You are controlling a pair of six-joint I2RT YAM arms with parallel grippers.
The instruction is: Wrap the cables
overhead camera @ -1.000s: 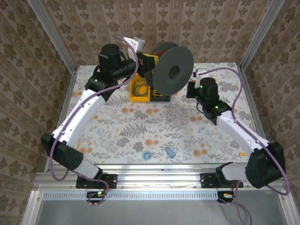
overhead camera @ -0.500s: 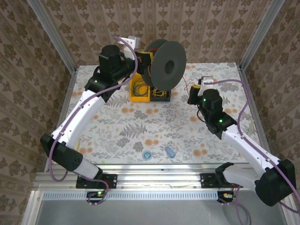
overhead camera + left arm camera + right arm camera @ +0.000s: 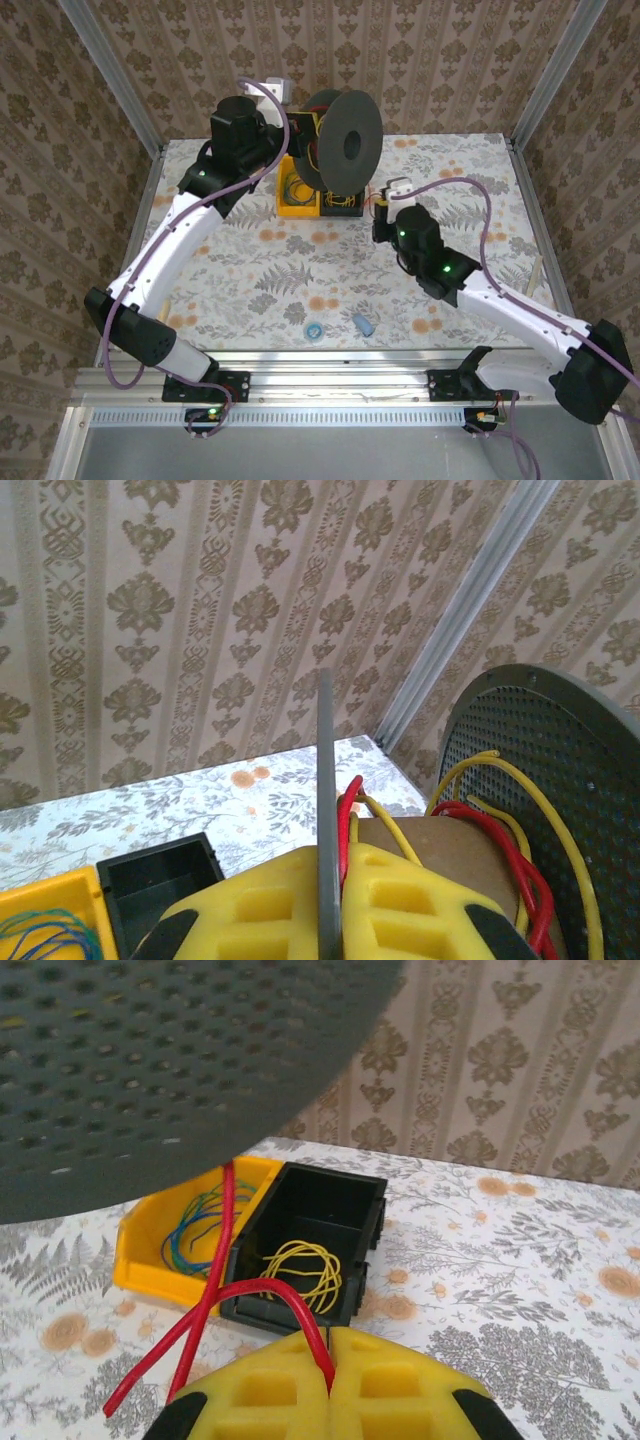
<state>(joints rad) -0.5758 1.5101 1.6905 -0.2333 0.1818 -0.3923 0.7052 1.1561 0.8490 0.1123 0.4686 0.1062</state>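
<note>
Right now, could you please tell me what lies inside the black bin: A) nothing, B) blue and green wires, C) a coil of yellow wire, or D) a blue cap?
C: the right wrist view shows a coil of yellow wire in the black bin; the blue and green wires lie in the yellow bin beside it.

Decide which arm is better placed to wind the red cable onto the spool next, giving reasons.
Probably right: its jaws pinch the red cable below the spool; the left jaws clamp the spool's rim.
</note>
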